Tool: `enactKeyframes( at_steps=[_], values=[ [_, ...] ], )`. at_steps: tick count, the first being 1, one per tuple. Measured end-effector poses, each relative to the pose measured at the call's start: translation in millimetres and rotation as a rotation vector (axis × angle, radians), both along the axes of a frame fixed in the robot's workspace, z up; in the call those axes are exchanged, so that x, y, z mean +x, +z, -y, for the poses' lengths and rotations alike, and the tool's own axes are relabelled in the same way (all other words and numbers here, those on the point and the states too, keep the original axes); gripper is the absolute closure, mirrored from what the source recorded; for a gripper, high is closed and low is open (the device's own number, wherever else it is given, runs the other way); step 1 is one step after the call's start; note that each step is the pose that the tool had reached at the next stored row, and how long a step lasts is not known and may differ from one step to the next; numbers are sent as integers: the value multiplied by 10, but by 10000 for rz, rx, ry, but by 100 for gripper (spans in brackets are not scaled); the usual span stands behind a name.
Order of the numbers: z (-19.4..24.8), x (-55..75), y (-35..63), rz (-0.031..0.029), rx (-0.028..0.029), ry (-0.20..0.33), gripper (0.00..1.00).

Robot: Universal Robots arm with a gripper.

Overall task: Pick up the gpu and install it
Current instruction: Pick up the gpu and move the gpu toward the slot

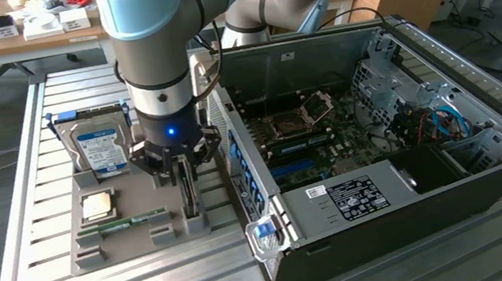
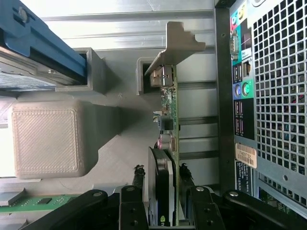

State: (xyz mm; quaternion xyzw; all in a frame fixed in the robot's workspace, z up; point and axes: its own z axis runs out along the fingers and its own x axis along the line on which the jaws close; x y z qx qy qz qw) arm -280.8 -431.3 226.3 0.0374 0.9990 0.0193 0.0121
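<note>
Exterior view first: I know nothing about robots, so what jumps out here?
The thick grey and pale-blue robot arm towers in the middle, its black claw down over a thin green-and-black gpu card standing on edge in a grey plastic tray. On the exterior view's right lies an open black metal computer case, its circuit board bared.

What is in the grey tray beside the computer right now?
In the tray: a hard drive standing upright, a processor chip and a memory stick lying flat, and the graphics card on edge in its slot under the gripper. The slot covers the card's lower edge.
</note>
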Motion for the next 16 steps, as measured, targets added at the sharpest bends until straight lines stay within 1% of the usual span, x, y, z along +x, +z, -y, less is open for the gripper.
enactKeyframes(
  at_steps=[2, 11, 16],
  values=[
    [11, 0, 0, 0, 0, 2, 59],
    [16, 15, 0, -1, 0, -1, 59],
    [28, 15, 0, 0, 0, -2, 59]
  ],
)
